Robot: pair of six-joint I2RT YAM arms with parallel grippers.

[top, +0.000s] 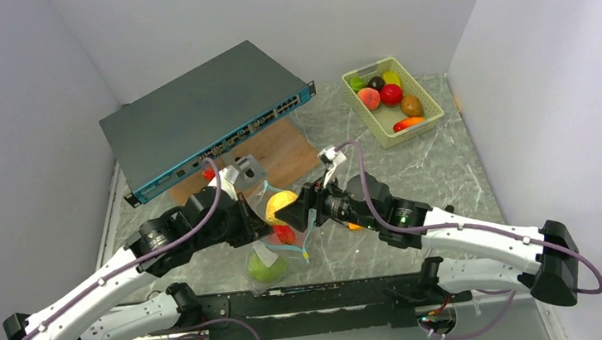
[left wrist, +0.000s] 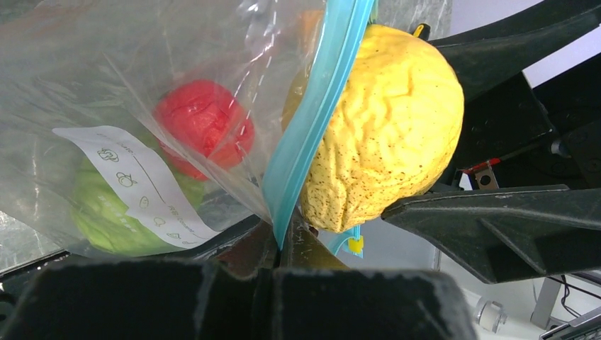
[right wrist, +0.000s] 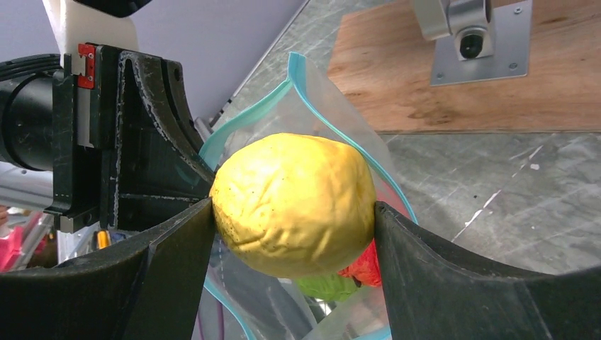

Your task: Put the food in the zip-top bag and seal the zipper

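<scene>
My right gripper (right wrist: 293,212) is shut on the yellow potato (right wrist: 293,204) and holds it at the open mouth of the clear zip-top bag (left wrist: 106,78). My left gripper (left wrist: 280,237) is shut on the bag's teal-blue zipper strip (left wrist: 312,113) and holds the mouth up. Inside the bag lie a red apple (left wrist: 202,127) and a green cabbage (left wrist: 113,212), behind the white label (left wrist: 142,184). In the top view the potato (top: 280,205) sits between both grippers, with the apple (top: 285,234) and cabbage (top: 265,267) lower in the bag.
A pale green basket (top: 435,107) at the back right holds several more toy fruits. A grey network switch (top: 201,113) lies at the back left. A wooden board (top: 280,155) with a metal bracket (top: 245,171) lies behind the bag.
</scene>
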